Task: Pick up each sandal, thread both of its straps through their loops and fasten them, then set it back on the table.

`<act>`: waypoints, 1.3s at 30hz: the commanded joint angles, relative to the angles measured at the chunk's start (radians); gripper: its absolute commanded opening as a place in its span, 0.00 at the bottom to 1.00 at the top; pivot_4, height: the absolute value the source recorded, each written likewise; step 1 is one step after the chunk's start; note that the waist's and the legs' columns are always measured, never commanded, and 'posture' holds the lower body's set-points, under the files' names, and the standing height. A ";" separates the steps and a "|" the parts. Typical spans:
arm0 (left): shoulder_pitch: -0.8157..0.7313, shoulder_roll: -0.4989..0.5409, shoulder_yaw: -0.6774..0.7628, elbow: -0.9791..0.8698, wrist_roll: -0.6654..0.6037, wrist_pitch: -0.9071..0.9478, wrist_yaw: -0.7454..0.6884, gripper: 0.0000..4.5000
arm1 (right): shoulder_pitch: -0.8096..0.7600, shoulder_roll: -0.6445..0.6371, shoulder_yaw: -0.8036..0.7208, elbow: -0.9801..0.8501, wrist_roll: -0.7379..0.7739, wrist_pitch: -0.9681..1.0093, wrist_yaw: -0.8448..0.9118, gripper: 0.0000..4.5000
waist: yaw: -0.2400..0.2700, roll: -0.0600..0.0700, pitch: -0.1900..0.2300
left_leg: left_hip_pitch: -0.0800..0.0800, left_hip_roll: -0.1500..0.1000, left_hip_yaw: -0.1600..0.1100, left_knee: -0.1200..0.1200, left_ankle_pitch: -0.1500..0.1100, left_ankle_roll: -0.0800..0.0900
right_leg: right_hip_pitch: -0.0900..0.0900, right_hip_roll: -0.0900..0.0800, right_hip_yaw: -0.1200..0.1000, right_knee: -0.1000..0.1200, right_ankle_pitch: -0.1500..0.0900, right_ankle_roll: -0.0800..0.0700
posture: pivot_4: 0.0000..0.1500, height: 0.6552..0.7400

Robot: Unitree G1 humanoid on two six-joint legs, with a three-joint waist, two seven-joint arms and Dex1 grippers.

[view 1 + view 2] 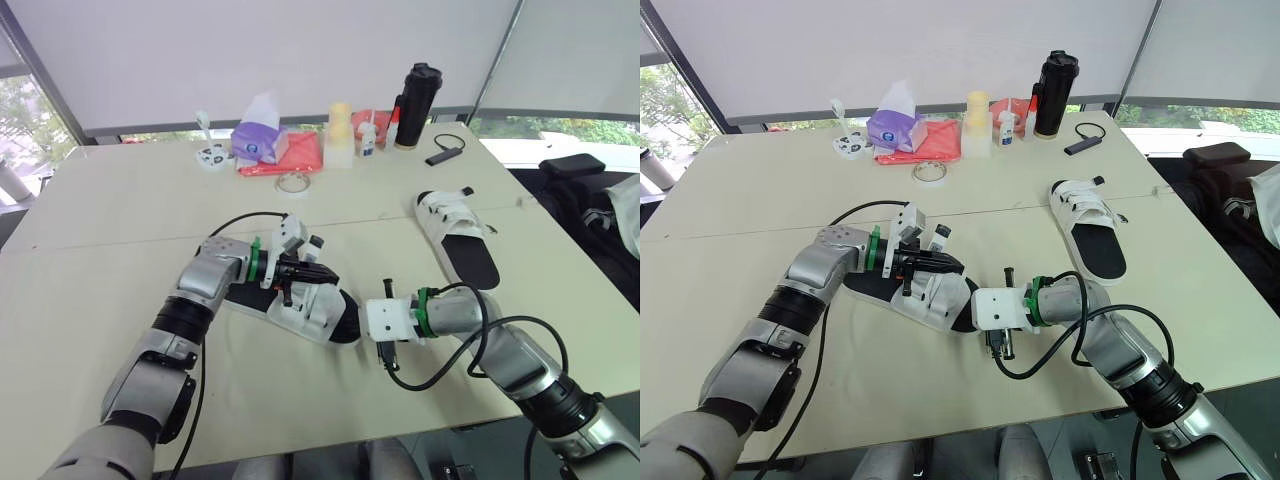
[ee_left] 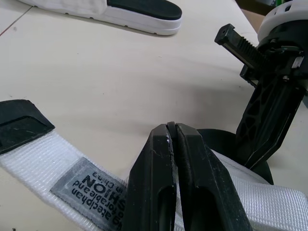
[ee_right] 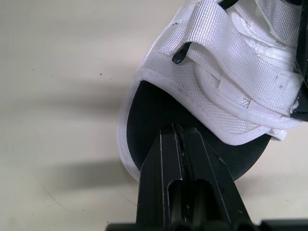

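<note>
Flanking sandal [image 1: 312, 310]: left end effector [image 2: 172, 127], right end effector [image 3: 179, 129]; flask [image 1: 415, 105] beyond.

near sandal [image 1: 318, 312] on the table [image 1: 120, 200], far sandal [image 1: 457, 236] behind to its right, flask [image 1: 418, 105] beyond both

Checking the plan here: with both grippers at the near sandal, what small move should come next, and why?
Probably work the strap with the left gripper while the right steadies the near sandal's toe: its shut fingers sit at the black insole, while the shut left gripper is at a white strap.
</note>
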 commanded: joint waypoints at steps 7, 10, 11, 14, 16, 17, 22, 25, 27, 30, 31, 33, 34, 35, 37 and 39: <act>-0.002 0.001 0.074 -0.042 -0.064 0.132 0.047 0.00 | 0.008 -0.001 0.008 0.000 -0.003 0.007 0.010 0.00 | -0.001 0.000 0.000 | 0.000 0.000 0.000 0.000 0.000 0.000 | -0.001 0.000 0.000 0.000 0.000 0.000 | 1.00 1.00; 0.006 0.019 0.102 -0.082 -0.100 0.170 0.044 0.00 | 0.011 -0.003 0.006 -0.002 -0.003 0.009 0.010 0.00 | -0.001 0.000 0.000 | -0.001 0.000 0.000 0.000 0.000 0.000 | -0.002 0.000 0.000 0.000 0.000 0.001 | 1.00 1.00; 0.011 0.025 0.110 -0.098 -0.112 0.182 0.042 0.00 | 0.011 -0.003 0.005 -0.003 -0.003 0.010 0.010 0.00 | -0.002 0.000 0.000 | -0.001 0.000 0.000 0.000 0.000 0.000 | -0.002 0.000 0.000 0.000 0.000 0.001 | 1.00 1.00; 0.040 0.047 0.130 -0.163 -0.159 0.214 0.019 0.00 | 0.013 -0.004 0.005 -0.005 -0.002 0.011 0.010 0.00 | -0.002 0.000 0.000 | -0.002 0.000 0.000 -0.001 0.000 0.000 | -0.003 0.000 0.000 0.001 0.000 0.001 | 1.00 1.00; 0.053 0.054 0.128 -0.180 -0.157 0.224 0.034 0.00 | 0.013 -0.005 0.005 -0.004 -0.001 0.010 0.011 0.00 | -0.002 0.000 0.000 | -0.002 0.000 0.000 -0.001 0.000 0.000 | -0.003 0.000 0.000 0.000 0.000 0.001 | 1.00 1.00; 0.057 0.055 0.127 -0.181 -0.153 0.220 0.048 0.00 | 0.013 -0.004 0.005 -0.004 -0.001 0.010 0.011 0.00 | -0.002 0.000 0.000 | -0.002 0.000 0.000 -0.001 0.000 0.000 | -0.003 0.000 0.000 0.000 0.000 0.001 | 1.00 1.00; 0.070 0.050 0.110 -0.182 -0.132 0.189 0.088 0.00 | 0.012 -0.002 0.006 -0.001 -0.002 0.008 0.013 0.00 | -0.001 0.000 0.000 | -0.002 0.000 0.000 -0.001 0.000 0.000 | -0.003 0.000 0.000 0.000 0.000 0.000 | 1.00 1.00; 0.073 0.031 0.106 -0.193 -0.145 0.188 0.093 0.00 | 0.012 -0.003 0.006 -0.002 -0.002 0.006 0.014 0.00 | -0.001 0.000 0.000 | -0.002 0.000 0.000 -0.001 0.000 0.000 | -0.003 0.000 0.000 0.000 0.000 0.000 | 1.00 1.00; 0.074 0.023 0.105 -0.204 -0.158 0.195 0.085 0.00 | 0.013 -0.003 0.006 -0.003 -0.002 0.006 0.014 0.00 | -0.001 0.000 0.000 | -0.002 0.000 0.000 -0.001 0.000 0.000 | -0.003 0.000 0.000 0.000 0.000 0.000 | 1.00 1.00; 0.069 0.010 0.111 -0.200 -0.163 0.192 0.097 0.00 | 0.014 -0.004 0.005 -0.004 -0.003 0.007 0.014 0.00 | -0.001 0.000 0.000 | -0.002 0.000 0.000 -0.001 0.000 0.000 | -0.003 0.000 0.000 0.000 0.000 0.000 | 1.00 1.00; 0.068 0.008 0.112 -0.198 -0.164 0.191 0.100 0.00 | 0.014 -0.004 0.005 -0.004 -0.003 0.007 0.014 0.00 | -0.001 0.000 0.000 | -0.002 0.000 0.000 -0.001 0.000 0.000 | -0.003 0.000 0.000 0.000 0.000 0.000 | 1.00 1.00; 0.067 0.004 0.114 -0.197 -0.172 0.186 0.093 0.00 | 0.015 -0.004 0.005 -0.005 -0.003 0.008 0.014 0.00 | -0.001 0.000 0.000 | -0.002 0.000 0.000 -0.001 0.000 0.000 | -0.003 0.000 0.000 0.000 0.000 0.000 | 1.00 1.00; 0.062 0.000 0.113 -0.189 -0.173 0.186 0.093 0.00 | 0.015 -0.004 0.005 -0.006 -0.004 0.008 0.014 0.00 | -0.001 0.000 0.000 | -0.002 0.000 0.000 -0.001 0.000 0.000 | -0.003 0.000 0.000 0.000 0.000 0.000 | 1.00 1.00; 0.057 -0.001 0.104 -0.177 -0.165 0.178 0.088 0.00 | 0.016 -0.004 0.005 -0.008 -0.003 0.010 0.014 0.00 | -0.001 0.000 0.000 | -0.002 0.000 0.000 -0.001 0.000 0.000 | -0.003 0.000 0.000 0.000 0.000 0.000 | 1.00 1.00; 0.049 -0.001 0.087 -0.150 -0.137 0.156 0.093 0.00 | 0.018 -0.008 0.002 -0.010 -0.004 0.011 0.014 0.00 | -0.001 0.000 0.000 | -0.002 0.000 0.000 -0.001 0.000 0.000 | -0.003 0.000 0.000 0.000 0.000 0.000 | 1.00 1.00; 0.047 0.001 0.079 -0.138 -0.120 0.140 0.098 0.00 | 0.020 -0.009 0.001 -0.012 -0.004 0.012 0.014 0.00 | -0.001 0.000 0.000 | -0.002 0.000 0.000 -0.001 0.000 0.000 | -0.003 0.000 0.000 0.000 0.000 0.000 | 1.00 1.00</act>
